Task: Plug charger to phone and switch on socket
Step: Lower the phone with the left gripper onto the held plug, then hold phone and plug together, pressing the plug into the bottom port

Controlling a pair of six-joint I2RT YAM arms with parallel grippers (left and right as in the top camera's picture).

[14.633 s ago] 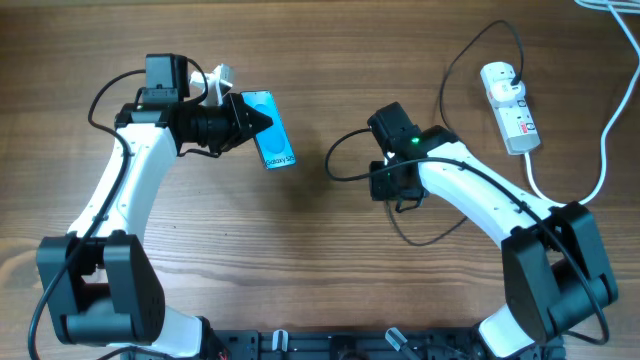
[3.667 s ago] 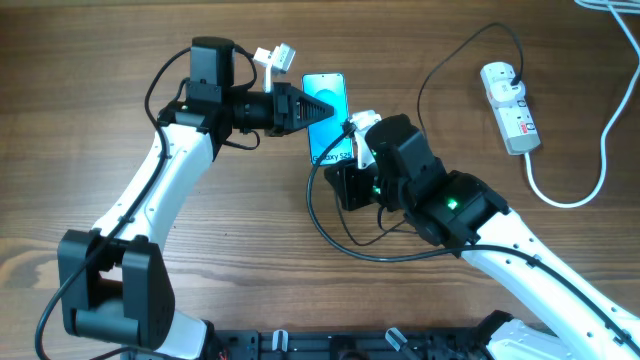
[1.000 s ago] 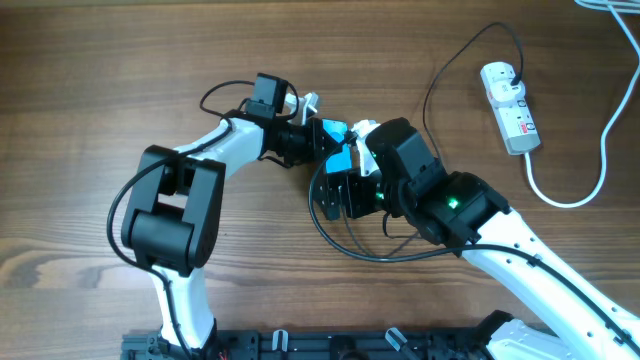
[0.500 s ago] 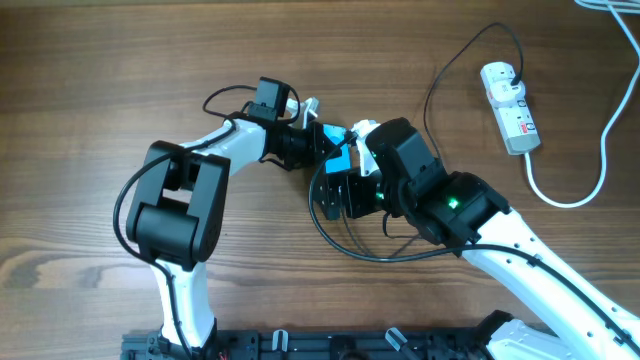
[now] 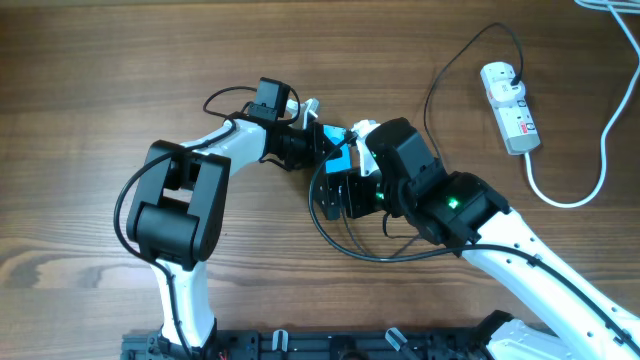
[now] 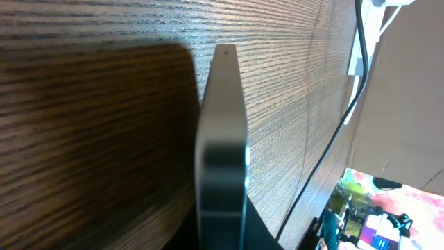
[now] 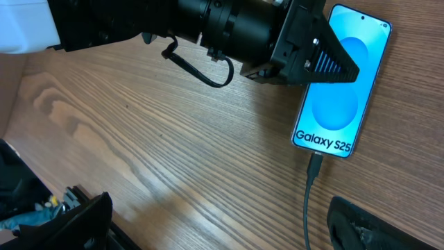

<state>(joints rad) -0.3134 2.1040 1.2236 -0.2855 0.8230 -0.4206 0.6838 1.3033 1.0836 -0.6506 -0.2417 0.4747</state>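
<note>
Left arm (image 5: 232, 137) swung inward, left jaws gripping phone (image 7: 340, 83), charger (image 7: 309, 191) plugged in

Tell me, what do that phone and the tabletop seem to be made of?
The phone: a glossy glass front, judging by its smooth, evenly lit screen. Its rim looks like satin grey metal, though painted plastic is possible. The tabletop: wood or a wood-look laminate, with visible brown grain lines and a slight sheen.
</note>
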